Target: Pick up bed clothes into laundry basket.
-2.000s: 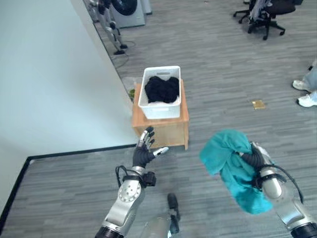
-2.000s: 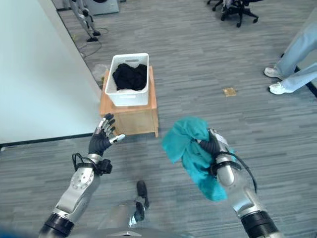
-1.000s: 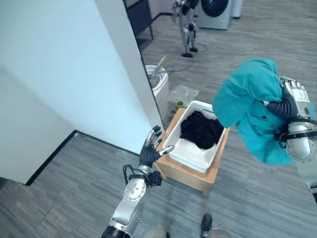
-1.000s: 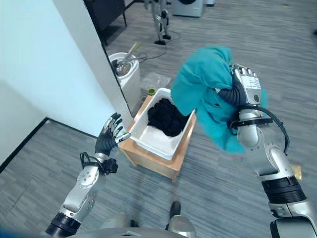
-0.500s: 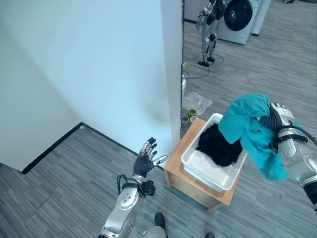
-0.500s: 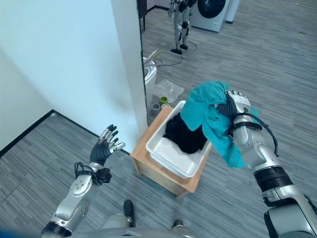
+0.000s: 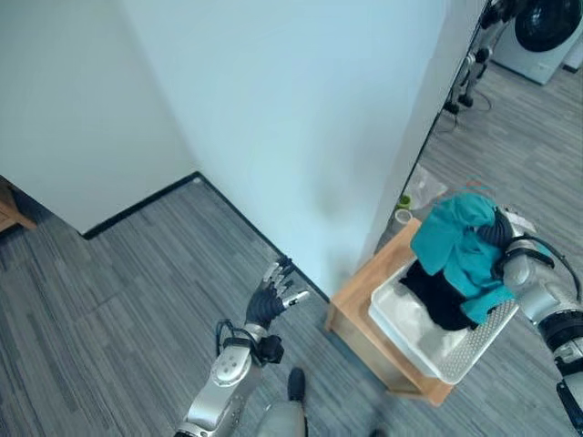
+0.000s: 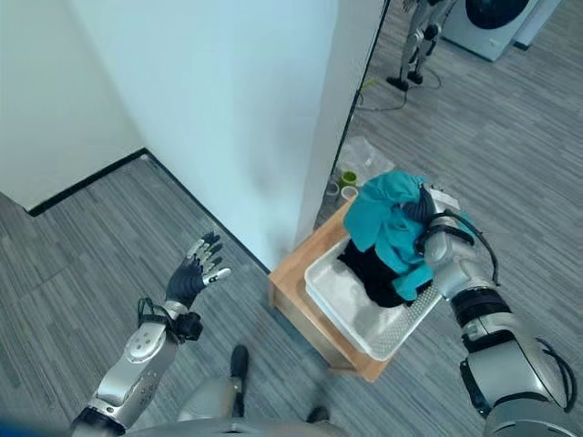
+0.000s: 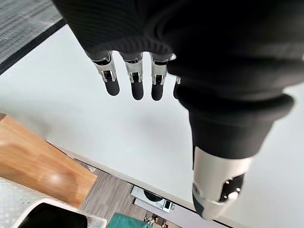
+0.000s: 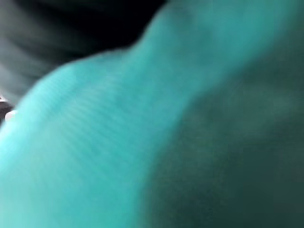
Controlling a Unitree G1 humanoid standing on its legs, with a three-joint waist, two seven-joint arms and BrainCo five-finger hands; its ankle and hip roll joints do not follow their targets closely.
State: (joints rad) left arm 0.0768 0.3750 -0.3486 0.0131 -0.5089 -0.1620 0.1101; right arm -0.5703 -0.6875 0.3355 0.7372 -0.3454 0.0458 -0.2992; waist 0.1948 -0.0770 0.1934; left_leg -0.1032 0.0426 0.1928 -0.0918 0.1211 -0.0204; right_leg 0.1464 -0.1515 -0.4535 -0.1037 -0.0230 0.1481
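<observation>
Teal cloth (image 8: 390,223) hangs bunched over the white laundry basket (image 8: 344,300), draped on the right hand (image 8: 435,238). Black clothes (image 8: 375,273) sit heaped inside the basket, which rests tilted atop a wooden stand (image 8: 302,296).

The right hand (image 8: 428,211) is mostly buried in the teal cloth (image 8: 390,218), so its fingers cannot be made out, and the right wrist view offers just a blur of teal fabric. Beneath the cloth, the dark clothes (image 8: 372,269) in the white laundry basket (image 8: 353,305) are largely covered. The wooden stand (image 8: 293,291) under the basket shows little more than its near edge and side.
</observation>
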